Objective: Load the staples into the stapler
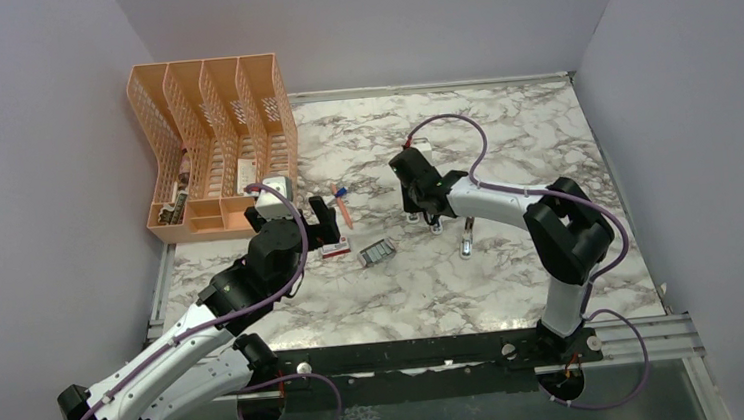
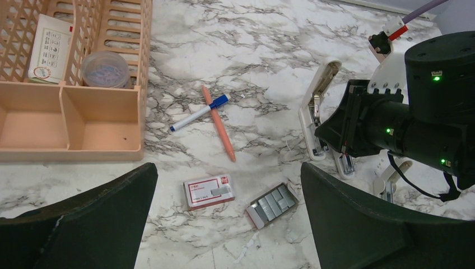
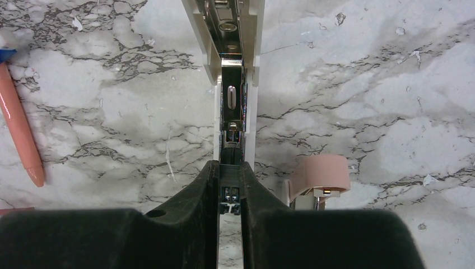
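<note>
The stapler (image 3: 232,84) is a slim white bar lying hinged open, its silver channel showing. My right gripper (image 3: 229,175) is shut on its near end. From the left wrist view, the stapler's raised white lid (image 2: 315,106) sticks out from under that black gripper (image 2: 358,131). The staples (image 2: 273,203) are grey strips in an open tray on the marble, just right of their red-and-white box (image 2: 208,190). My left gripper (image 2: 229,224) hovers above and short of both, wide open and holding nothing; from above it (image 1: 326,226) sits just left of the tray (image 1: 378,253).
An orange pen (image 2: 219,126) crossed by a blue-capped marker (image 2: 199,113) lies beyond the box. An orange file rack (image 1: 212,142) stands at the back left, a clear tub (image 2: 105,69) in it. The pink end of another stapler sits right of the stapler. Grey walls enclose the table.
</note>
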Controlling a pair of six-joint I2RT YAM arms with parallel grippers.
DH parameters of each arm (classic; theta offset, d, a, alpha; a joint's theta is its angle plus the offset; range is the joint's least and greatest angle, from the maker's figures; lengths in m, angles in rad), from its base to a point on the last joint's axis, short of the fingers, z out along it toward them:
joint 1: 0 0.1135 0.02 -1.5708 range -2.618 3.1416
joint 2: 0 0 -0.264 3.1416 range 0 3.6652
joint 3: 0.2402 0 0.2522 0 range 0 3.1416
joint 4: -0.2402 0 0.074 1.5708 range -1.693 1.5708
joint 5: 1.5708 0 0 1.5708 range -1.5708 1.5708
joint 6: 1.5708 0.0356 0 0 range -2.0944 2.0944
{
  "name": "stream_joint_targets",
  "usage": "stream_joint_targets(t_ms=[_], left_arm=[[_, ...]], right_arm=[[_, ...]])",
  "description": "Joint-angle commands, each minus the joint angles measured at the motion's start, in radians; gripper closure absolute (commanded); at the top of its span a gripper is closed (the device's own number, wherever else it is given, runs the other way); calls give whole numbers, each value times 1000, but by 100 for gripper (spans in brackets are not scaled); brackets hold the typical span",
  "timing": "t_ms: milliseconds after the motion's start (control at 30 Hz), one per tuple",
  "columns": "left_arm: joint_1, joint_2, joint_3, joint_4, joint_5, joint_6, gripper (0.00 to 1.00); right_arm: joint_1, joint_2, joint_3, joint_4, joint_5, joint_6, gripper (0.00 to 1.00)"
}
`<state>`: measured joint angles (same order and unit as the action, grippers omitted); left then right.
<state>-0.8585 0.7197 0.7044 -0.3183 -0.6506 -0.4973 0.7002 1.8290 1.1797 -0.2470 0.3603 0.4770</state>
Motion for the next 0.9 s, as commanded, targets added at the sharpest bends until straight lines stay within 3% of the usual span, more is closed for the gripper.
stream_joint_targets(t_ms=[0,500,867], left_arm=[[3,0,-6,19,1,-4,1],[3,-2,-5,18,0,-4,1],[3,-2,-6,18,1,-4,1]], right_arm=[[-5,27,7,-8,-9,5,82],[-11,44,69,-209,-88,23,78],[-16,66,114,-255,-107,15,74]])
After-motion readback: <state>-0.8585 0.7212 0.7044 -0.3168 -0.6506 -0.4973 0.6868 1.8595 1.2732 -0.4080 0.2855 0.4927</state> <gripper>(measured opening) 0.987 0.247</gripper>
